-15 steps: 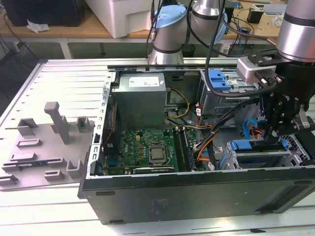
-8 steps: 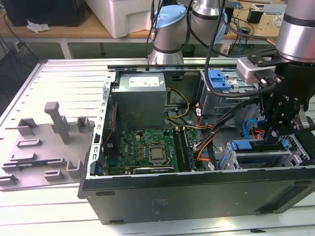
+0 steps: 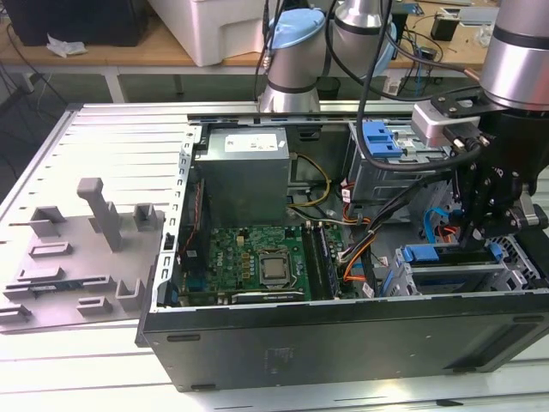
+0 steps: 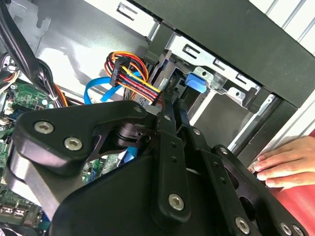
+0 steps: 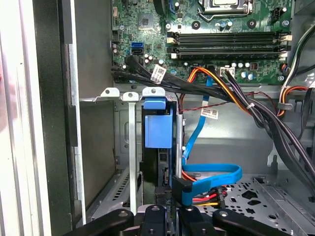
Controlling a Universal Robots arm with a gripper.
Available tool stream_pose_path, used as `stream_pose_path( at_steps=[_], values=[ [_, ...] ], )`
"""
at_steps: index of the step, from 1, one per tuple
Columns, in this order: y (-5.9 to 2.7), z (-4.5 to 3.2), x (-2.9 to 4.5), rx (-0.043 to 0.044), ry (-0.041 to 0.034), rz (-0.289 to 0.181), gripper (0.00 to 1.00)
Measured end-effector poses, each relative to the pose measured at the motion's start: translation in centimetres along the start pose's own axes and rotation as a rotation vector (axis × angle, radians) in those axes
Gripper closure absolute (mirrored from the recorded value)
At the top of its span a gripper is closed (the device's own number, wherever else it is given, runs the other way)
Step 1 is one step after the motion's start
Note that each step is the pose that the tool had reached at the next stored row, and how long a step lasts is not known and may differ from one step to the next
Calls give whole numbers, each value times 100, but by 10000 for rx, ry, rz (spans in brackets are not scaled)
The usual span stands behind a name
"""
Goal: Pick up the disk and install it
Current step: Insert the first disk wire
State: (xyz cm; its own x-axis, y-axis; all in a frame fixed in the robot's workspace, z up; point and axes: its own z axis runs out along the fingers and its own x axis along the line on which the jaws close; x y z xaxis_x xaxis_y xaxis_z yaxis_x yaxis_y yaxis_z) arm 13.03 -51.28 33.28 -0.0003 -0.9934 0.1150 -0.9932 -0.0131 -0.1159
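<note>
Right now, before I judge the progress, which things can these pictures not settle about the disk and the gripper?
- Disk: in the first wrist view it sits edge-on in the drive cage; its face and seating depth are hidden.
- Gripper: in the second wrist view its own linkage covers the fingertips.
- Hand: cut off by the picture's edge.
- Exterior view: the arm hides only a small part of the drive bay.

My exterior view looks down on the open computer case [image 3: 343, 257] from farther off; both wrist views sit close inside, sharing its drive cage [image 5: 147, 147].
</note>
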Motion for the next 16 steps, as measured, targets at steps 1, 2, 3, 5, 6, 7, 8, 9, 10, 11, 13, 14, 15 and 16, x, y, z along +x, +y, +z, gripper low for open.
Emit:
stream_pose_path(
  at_steps=[1,2,3,5,6,7,8,9,10,11,13,14,15,16],
  values=[
    [0,0,0,0,2,-1,83],
    [0,0,0,0,1,-1,83],
    [0,1,0,0,1,0,83],
    [1,3,0,0,0,0,83],
    [0,3,0,-1,1,0,83],
    [0,4,-1,0,1,0,83],
    [1,5,-1,0,0,0,83],
    [1,6,-1,0,0,0,83],
    [1,6,-1,0,0,0,83],
    [1,5,-1,0,-2,0,83],
    [-1,-7,0,0,-12,1,83],
    [-2,-28,3,-4,-17,3,83],
    [-5,-51,6,-1,-4,1,82],
    [-8,-70,8,0,-3,1,76]
  ],
)
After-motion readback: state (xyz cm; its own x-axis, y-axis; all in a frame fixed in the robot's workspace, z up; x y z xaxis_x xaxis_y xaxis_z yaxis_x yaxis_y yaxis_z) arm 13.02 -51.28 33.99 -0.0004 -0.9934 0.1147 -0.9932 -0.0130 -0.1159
